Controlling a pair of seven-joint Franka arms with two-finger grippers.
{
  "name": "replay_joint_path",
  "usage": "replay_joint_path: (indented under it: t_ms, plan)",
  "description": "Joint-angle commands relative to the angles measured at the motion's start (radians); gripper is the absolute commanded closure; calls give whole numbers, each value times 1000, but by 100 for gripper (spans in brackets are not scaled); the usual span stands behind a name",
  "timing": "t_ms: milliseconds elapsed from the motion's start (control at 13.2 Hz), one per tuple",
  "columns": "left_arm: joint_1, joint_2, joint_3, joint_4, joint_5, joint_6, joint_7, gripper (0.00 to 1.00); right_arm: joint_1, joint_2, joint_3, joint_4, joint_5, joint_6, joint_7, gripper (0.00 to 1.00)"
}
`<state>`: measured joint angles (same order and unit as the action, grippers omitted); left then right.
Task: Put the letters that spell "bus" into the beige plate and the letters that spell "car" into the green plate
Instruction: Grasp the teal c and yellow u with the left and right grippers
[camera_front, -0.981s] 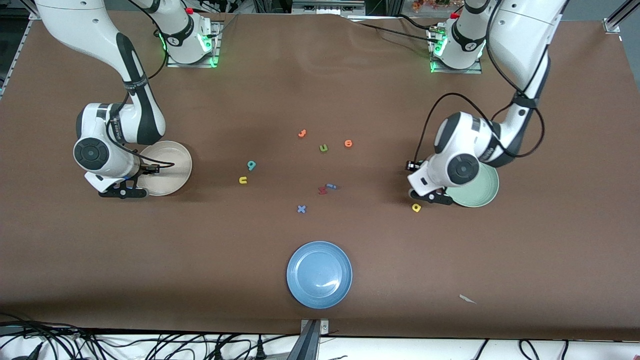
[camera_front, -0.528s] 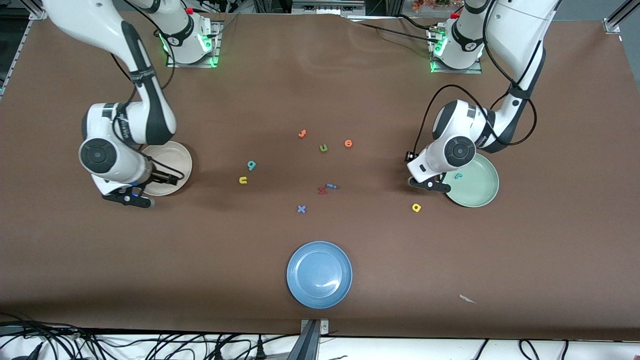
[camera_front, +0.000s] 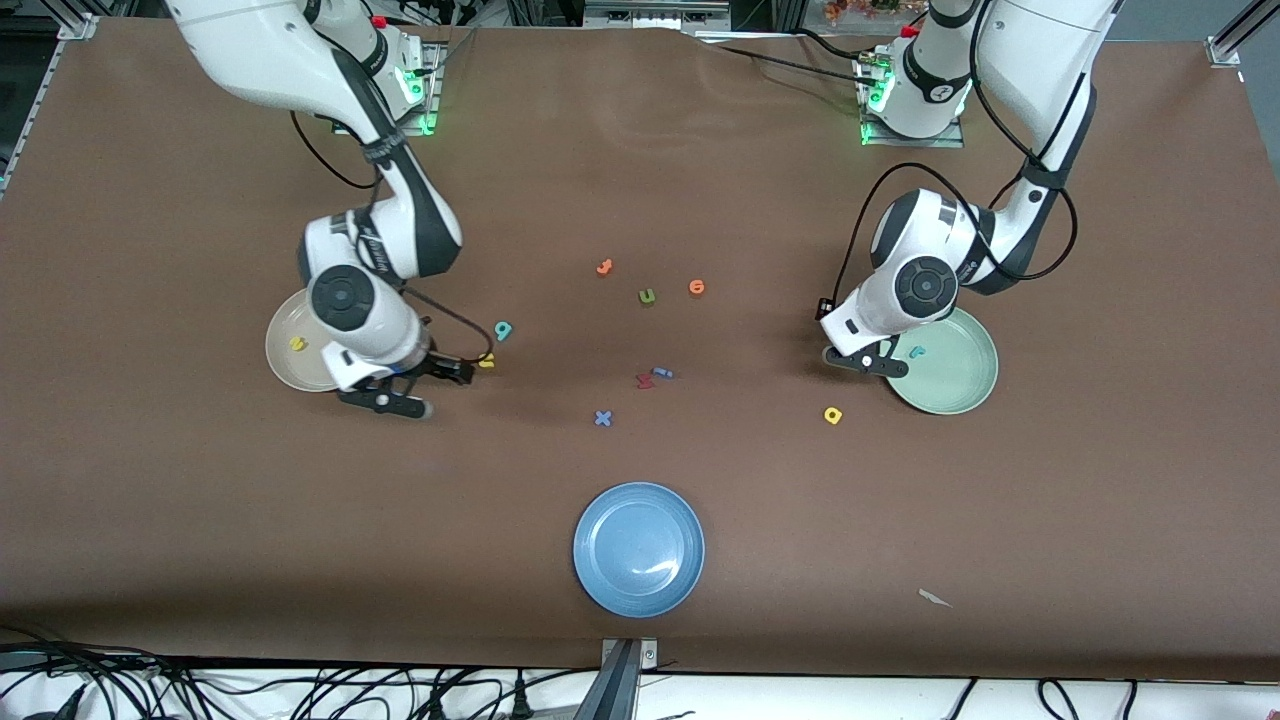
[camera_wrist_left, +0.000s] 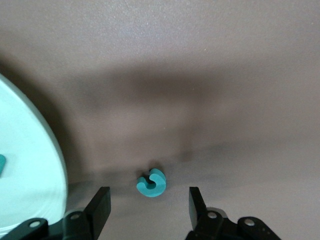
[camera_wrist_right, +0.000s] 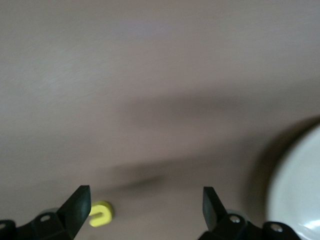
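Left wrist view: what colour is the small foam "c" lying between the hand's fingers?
Teal. The small foam "c" letter shows best in the left wrist view.

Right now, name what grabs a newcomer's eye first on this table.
Three plates stand out: the blue plate nearest the front camera, the beige plate holding a yellow letter, and the green plate holding a teal one. Small foam letters scatter mid-table. Each open pincer hovers beside its plate: right pincer, left pincer.
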<state>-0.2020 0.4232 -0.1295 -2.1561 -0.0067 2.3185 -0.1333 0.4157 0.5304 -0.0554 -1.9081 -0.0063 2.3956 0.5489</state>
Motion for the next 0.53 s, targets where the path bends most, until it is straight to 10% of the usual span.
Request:
replay_joint_path:
  t_ms: [0,453]
  plan:
    - [4,-1,-2,-10,24,22,-11,30,38,39,0,9,5,39,-9,1]
    - [4,42,-2,-10,25,91,-11,52,95,59,3,-2,6,40,-29,2]
